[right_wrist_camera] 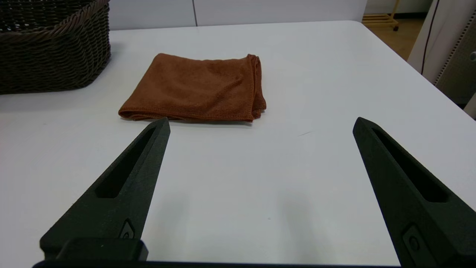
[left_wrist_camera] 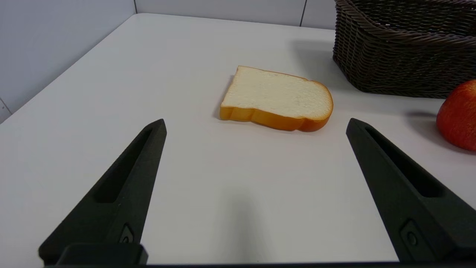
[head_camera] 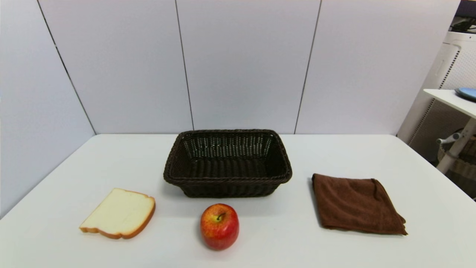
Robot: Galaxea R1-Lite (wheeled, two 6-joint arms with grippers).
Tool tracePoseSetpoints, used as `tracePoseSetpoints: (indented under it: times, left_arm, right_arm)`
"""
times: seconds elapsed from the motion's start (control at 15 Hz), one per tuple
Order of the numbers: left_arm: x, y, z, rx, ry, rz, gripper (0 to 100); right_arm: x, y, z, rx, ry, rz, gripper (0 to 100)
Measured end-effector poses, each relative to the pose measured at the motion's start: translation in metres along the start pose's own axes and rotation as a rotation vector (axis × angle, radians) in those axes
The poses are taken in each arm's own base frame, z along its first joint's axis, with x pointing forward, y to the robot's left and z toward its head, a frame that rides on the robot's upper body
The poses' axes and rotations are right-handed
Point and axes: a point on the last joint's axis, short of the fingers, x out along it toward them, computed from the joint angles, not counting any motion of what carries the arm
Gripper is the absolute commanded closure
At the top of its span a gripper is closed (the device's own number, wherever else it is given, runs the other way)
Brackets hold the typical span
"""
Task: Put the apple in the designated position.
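A red apple (head_camera: 219, 226) with yellow patches and a short dark stem stands upright on the white table (head_camera: 282, 242), nearest the robot and just in front of the basket. Neither arm appears in the head view; both grippers sit low over the table's near edge. The left gripper (left_wrist_camera: 256, 124) has its two black fingers spread wide with nothing between them, facing a slice of bread (left_wrist_camera: 277, 98) that lies flat on the table, crust toward the fingers; the edge of the apple shows off to one side, apart from the bread. The right gripper (right_wrist_camera: 261, 123) is likewise spread wide and holds nothing, facing a folded brown cloth (right_wrist_camera: 199, 87) that lies flat on the robot's right. In the head view the bread sits left of the apple and the cloth right of it, each well apart from the fruit. Farther back, at the middle of the table, stands a dark brown wicker basket (head_camera: 227, 162), and a grey panelled wall (head_camera: 245, 63) rises behind the table.
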Motion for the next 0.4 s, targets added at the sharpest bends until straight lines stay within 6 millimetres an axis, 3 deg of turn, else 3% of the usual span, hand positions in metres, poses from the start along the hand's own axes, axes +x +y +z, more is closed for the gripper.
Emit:
tracePoseSetpoints:
  times: [0.4]
  left_arm:
    - [0.0, 0.0, 0.0, 0.0, 0.0, 0.0, 0]
  right_arm:
    - [0.0, 0.0, 0.0, 0.003, 0.0, -0.001, 0]
